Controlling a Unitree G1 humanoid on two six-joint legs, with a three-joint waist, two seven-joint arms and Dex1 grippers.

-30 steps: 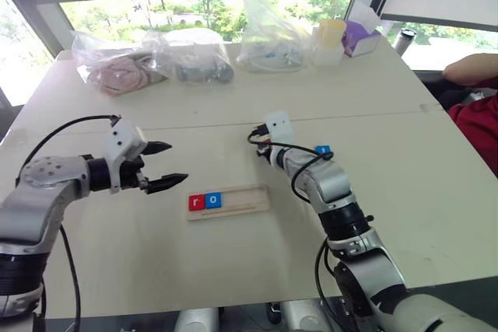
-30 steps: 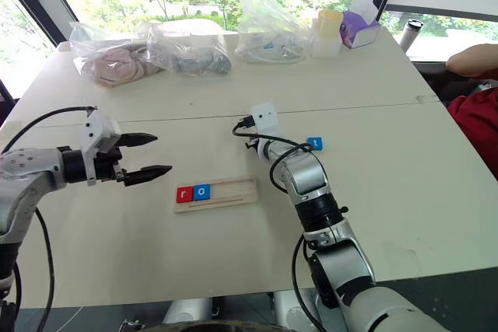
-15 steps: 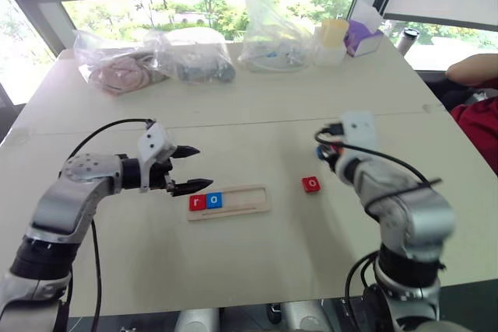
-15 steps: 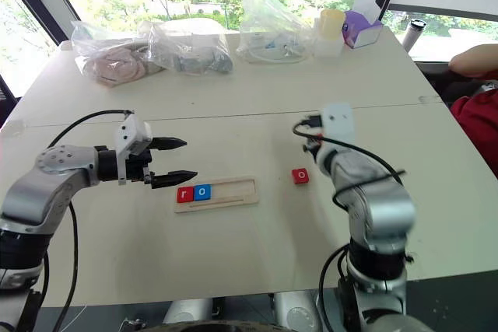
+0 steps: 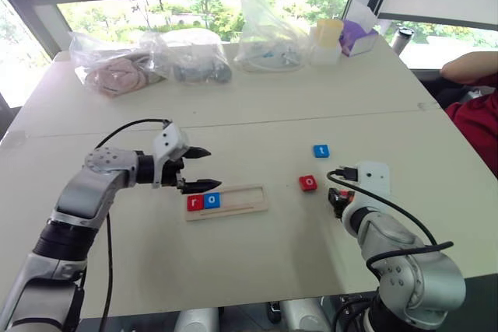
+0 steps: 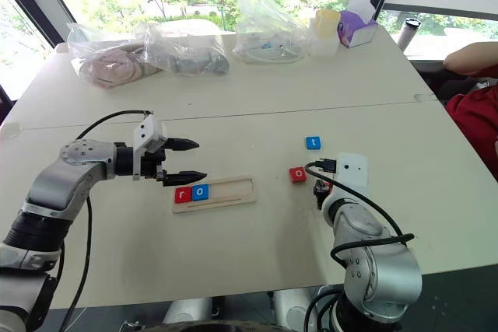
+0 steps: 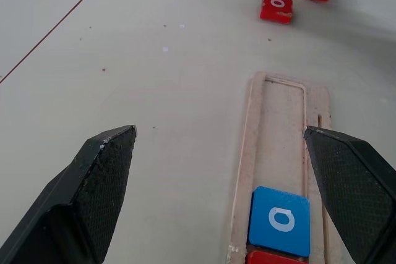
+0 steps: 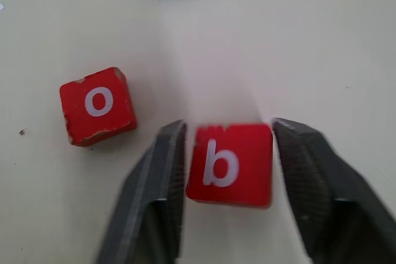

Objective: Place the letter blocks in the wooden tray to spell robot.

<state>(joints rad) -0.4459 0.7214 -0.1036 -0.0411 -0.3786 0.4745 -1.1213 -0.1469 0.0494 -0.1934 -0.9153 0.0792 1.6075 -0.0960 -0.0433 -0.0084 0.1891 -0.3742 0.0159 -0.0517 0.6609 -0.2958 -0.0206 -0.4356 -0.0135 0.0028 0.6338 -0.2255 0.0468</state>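
Wooden tray (image 5: 227,200) lies flat near the middle of the table (image 5: 233,254), long axis running left-right. Two blocks sit in its left end: red "r" block (image 5: 194,202) in the first slot, blue "o" block (image 5: 212,200) touching it in the second. Rest of the tray is bare wood.

Left gripper (image 5: 199,169) hovers just above and behind the tray's left end, pointing to the robot's right, jaws spread wide with nothing between them. In the left wrist view the two fingers (image 7: 102,177) straddle the tray end, with the blue "o" block between them, close beside the right one and well clear of the left.

Loose blocks off to the right of the tray: red "o" block (image 5: 308,183) on the table, blue "t" block (image 5: 321,150) a bit farther back and slightly right. They are near each other but apart.

Right gripper (image 8: 229,153) is down low at the table's right-front area, just right of the red "o" block. Right wrist view shows the red "b" block (image 8: 230,164) sitting between its fingers (image 8: 158,180). Jaws are partly apart; a thin gap shows on each side of the block, so I cannot tell if there is still any grip or whether the block is already resting on the table. The "b" reads upright in that view.

Back of the table: clear plastic bags (image 5: 156,60) with stuff inside, a small cup (image 5: 328,36), a purple box (image 5: 358,35).

A person's arm and red sleeve (image 5: 475,106) show at the far right edge.
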